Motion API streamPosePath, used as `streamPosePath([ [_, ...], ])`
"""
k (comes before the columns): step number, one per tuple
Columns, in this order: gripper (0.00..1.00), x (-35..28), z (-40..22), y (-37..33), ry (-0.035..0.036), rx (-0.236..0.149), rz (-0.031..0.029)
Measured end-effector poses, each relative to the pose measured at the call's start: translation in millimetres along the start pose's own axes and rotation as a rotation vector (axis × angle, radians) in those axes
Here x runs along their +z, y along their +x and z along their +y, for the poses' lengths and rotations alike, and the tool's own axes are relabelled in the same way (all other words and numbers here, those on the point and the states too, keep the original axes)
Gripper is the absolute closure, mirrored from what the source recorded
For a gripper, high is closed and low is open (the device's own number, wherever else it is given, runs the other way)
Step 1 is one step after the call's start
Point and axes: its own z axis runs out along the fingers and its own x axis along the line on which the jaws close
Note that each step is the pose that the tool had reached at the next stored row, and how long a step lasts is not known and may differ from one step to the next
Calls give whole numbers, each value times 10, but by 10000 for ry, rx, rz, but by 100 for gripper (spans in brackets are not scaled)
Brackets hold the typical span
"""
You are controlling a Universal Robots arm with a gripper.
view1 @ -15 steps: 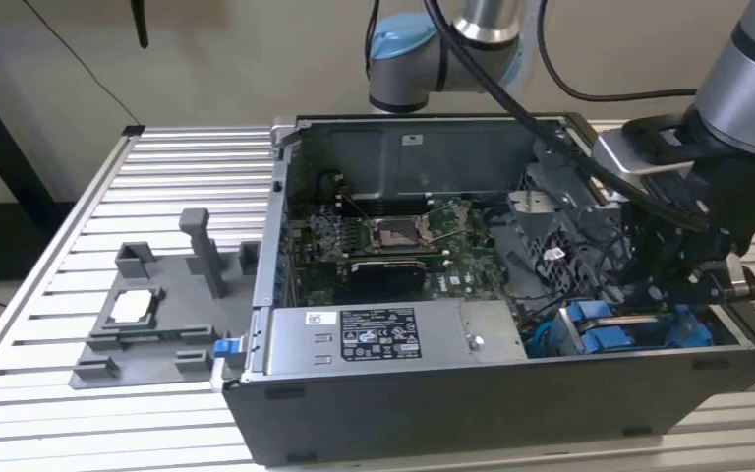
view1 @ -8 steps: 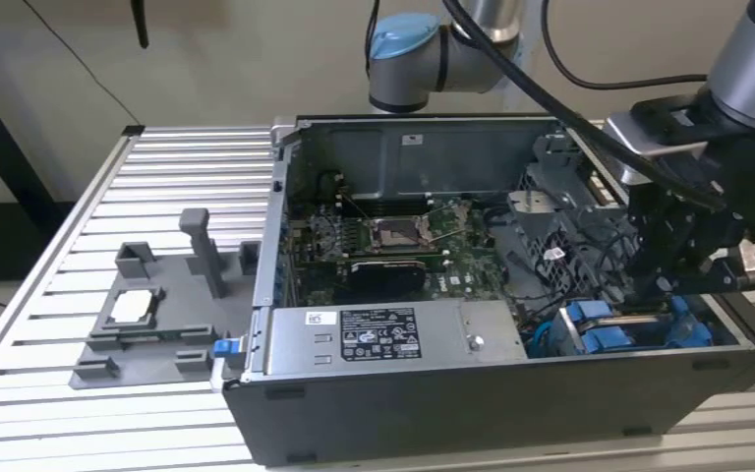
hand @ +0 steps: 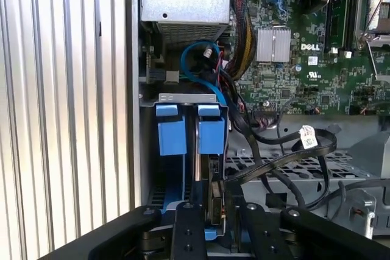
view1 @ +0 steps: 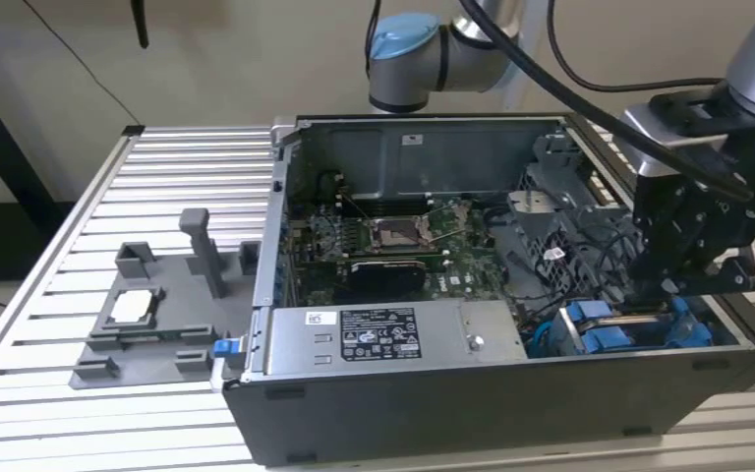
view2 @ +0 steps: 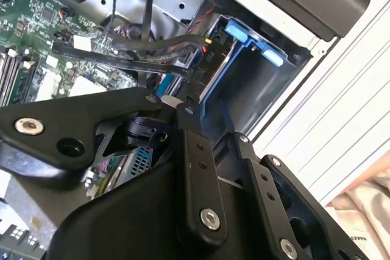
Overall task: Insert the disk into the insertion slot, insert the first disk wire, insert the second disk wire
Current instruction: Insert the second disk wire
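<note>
The disk (hand: 210, 168) stands on edge in the insertion slot (hand: 183, 97) at the case's front corner, its blue carrier tab (hand: 211, 133) beside a second blue tab (hand: 170, 132). My gripper (hand: 214, 211) straddles the disk's near end and looks shut on it. In the exterior view the gripper (view1: 676, 290) hangs just above the blue carriers (view1: 620, 334). Black disk wires (hand: 286, 150) with a white tag loop loose beside the bay. In the second wrist view my black fingers (view2: 196, 162) sit by the blue carrier (view2: 250, 39), and a black flat wire (view2: 122, 59) ends close to it.
The open computer case (view1: 483, 393) lies on a slatted metal table (view1: 181, 167). A grey labelled power-supply box (view1: 377, 339) lies along the near wall, with the green motherboard (view1: 391, 246) behind it. A grey fixture (view1: 154, 315) stands at the exterior view's left.
</note>
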Motion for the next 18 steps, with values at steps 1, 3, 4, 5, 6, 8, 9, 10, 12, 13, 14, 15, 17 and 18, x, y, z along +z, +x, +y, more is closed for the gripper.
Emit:
streamPosePath([
  [1,70,1,-16,0,-93,5,30],
  [3,70,2,-55,-1,-308,18,87],
  [4,70,0,-69,-2,-405,24,108],
  [5,70,-9,-76,-4,-451,27,124],
  [6,70,-27,-78,-6,-468,28,133],
  [8,70,-68,-79,-9,-479,30,138],
  [9,70,-90,-81,-11,-481,30,142],
  [10,70,-110,-82,-13,-481,29,141],
  [12,70,-156,-84,-18,-481,29,151],
  [13,70,-179,-85,-20,-481,29,150],
  [14,70,-199,-86,-21,-481,29,151],
  [15,70,-214,-86,-22,-481,29,151],
  [17,70,-221,-87,-23,-481,29,149],
  [18,70,-221,-87,-23,-481,29,147],
])
